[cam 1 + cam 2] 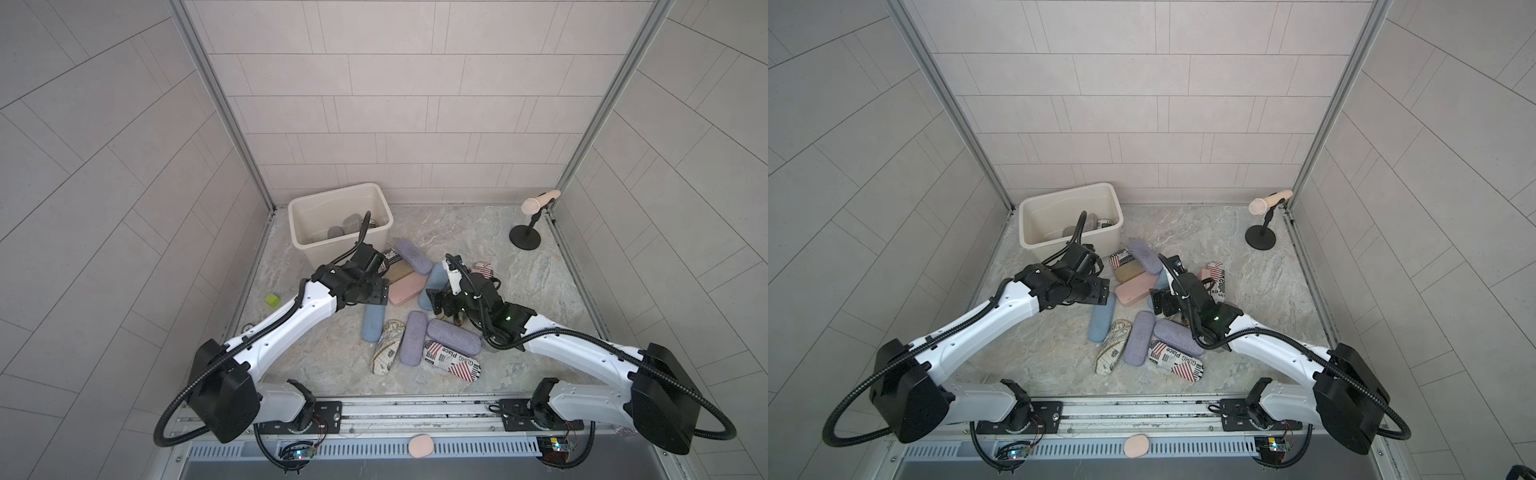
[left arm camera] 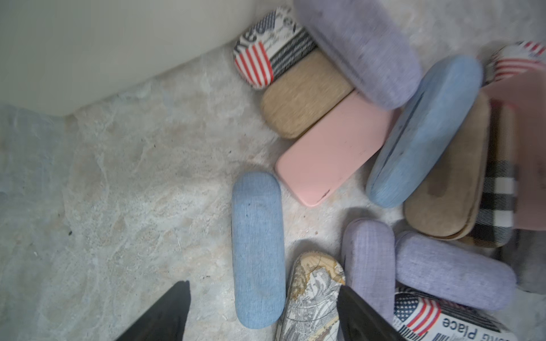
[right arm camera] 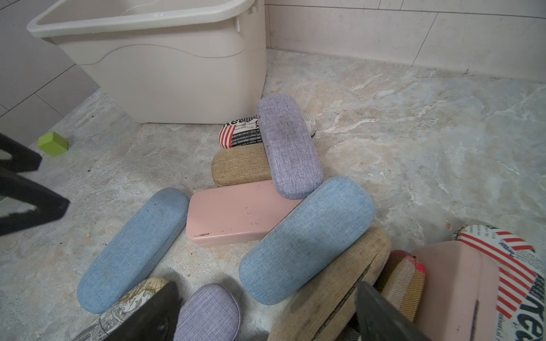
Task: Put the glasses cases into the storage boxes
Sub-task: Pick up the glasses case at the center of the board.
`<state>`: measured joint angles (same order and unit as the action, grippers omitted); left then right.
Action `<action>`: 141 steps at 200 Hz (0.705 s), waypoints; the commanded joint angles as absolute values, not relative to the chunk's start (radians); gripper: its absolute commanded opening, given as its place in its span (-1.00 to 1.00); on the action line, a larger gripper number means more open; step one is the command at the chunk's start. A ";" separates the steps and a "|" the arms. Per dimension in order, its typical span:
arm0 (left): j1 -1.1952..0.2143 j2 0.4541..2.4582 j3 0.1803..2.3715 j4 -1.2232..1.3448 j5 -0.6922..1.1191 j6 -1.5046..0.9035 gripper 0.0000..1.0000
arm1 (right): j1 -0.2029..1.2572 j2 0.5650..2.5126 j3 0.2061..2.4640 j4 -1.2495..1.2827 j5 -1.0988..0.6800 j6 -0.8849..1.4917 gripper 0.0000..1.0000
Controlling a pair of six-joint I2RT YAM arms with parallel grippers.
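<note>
left claw (image 2: 261,285) hangs wide open, empty, over the lone blue case (image 2: 257,236) (right claw (image 3: 266,283) gapes empty too), so i'd drop straight and pinch its narrow middle.

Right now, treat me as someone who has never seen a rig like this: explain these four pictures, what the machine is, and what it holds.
This is a robot with two white-and-black arms, the left arm and the right arm. Each ends in a two-fingered claw: the left gripper and the right gripper. The two top views look down on the whole scene from above and are nearly alike. The other two pictures come from cameras on the wrists. On the marbled table lies a pile of glasses cases in blue, lilac, pink, tan and flag print. At the back stands a cream bin with grey cases already inside. A green cube and a microphone stand stand apart from the pile. Both grippers are open and hold nothing.
</note>
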<state>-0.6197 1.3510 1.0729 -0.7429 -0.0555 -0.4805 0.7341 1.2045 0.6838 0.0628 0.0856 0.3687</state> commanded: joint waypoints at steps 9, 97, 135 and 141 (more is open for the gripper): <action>-0.653 1.423 1.009 -0.760 -0.030 -0.539 0.78 | 0.729 1.185 0.681 0.057 0.089 0.390 0.94; -0.710 1.605 0.944 -0.641 -0.106 -0.611 0.74 | 0.728 1.166 0.672 0.057 0.109 0.394 1.00; -0.711 1.634 0.929 -0.607 -0.171 -0.644 0.65 | 0.728 1.162 0.669 0.059 0.114 0.396 0.99; -0.711 1.635 0.924 -0.592 -0.173 -0.650 0.64 | 0.728 1.163 0.669 0.058 0.113 0.396 0.99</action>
